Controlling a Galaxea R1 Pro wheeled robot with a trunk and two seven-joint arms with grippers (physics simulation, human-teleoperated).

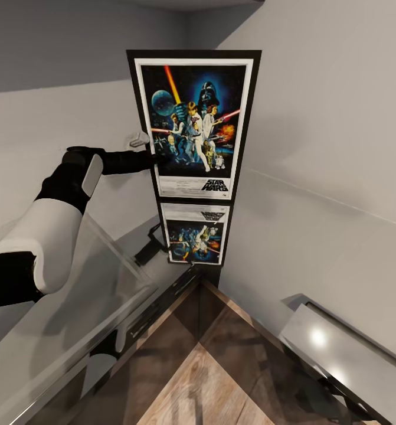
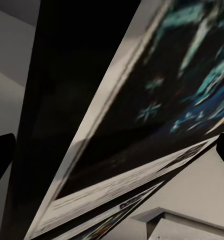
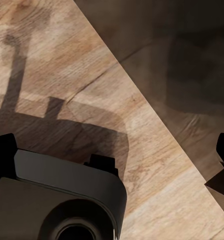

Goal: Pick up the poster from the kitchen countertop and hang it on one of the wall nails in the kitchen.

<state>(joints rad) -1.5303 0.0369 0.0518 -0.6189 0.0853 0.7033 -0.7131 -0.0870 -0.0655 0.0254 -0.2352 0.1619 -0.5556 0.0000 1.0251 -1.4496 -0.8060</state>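
In the head view we see the poster point(image 1: 193, 124) standing upright in the upper middle of the frame, in the corner where two grey walls meet. Its lower edge is at the back of the kitchen countertop point(image 1: 62, 330), which mirrors it just below. The left arm point(image 1: 44, 230) enters from the left edge, white upper shell low at the left, then bends at a black elbow and runs a black forearm rightward, nearly level, to the poster's left frame edge in its lower third. The left gripper point(image 1: 156, 158) meets that edge there; we cannot make out its fingers against the black frame, so from here we cannot tell whether they pinch it. A small pale nail-like fitting point(image 1: 138, 140) sits on the wall just above the forearm. Wood floor point(image 1: 203, 383) fills the bottom centre, with dark cabinets point(image 1: 156, 307) under the counter edge.

In the left wrist view the poster's black frame, white border and blue artwork slant across the frame very close, blurred. Two dark fingertips point(image 2: 0, 160) show at the left and right edges, spread on either side of the poster; contact is not clear.

In the right wrist view we look down at the wood floor and a dark rounded part of the robot's base point(image 3: 61, 200) at lower left. The right gripper point(image 3: 114, 155) shows dark fingertips at the left and right edges, spread wide with nothing between.
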